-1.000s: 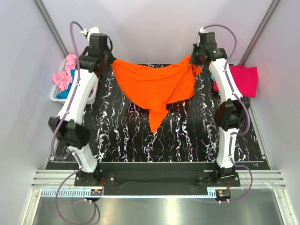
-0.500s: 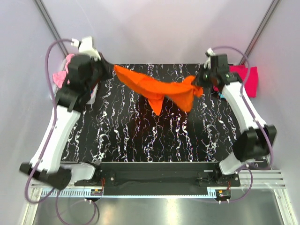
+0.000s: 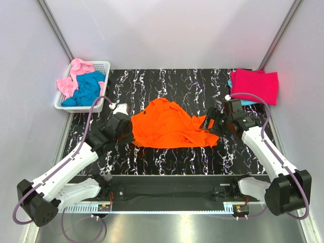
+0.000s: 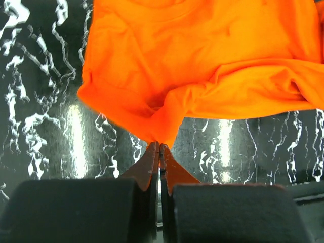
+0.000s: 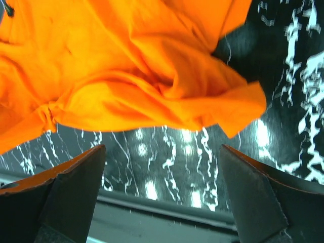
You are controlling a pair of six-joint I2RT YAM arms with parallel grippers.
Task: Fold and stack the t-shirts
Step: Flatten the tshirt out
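The left gripper pinches the orange shirt by its edge, holding that edge above the desk for folding; the right gripper gapes wide, empty.

Four t-shirts can be counted for certain. One orange t-shirt is in the middle of the frame and one crimson-pink t-shirt at the upper right. At the upper left are one teal blue t-shirt and one light pink t-shirt.

One strip of blue cloth shows at the edge of the crimson-pink one; whether it is a fifth shirt cannot be told.

There is one white lattice basket and one black marbled counter.

There are two robot arms, the left arm at the lower left and the right arm at the lower right. Each carries one claw, so two claws: the left claw and the right claw.
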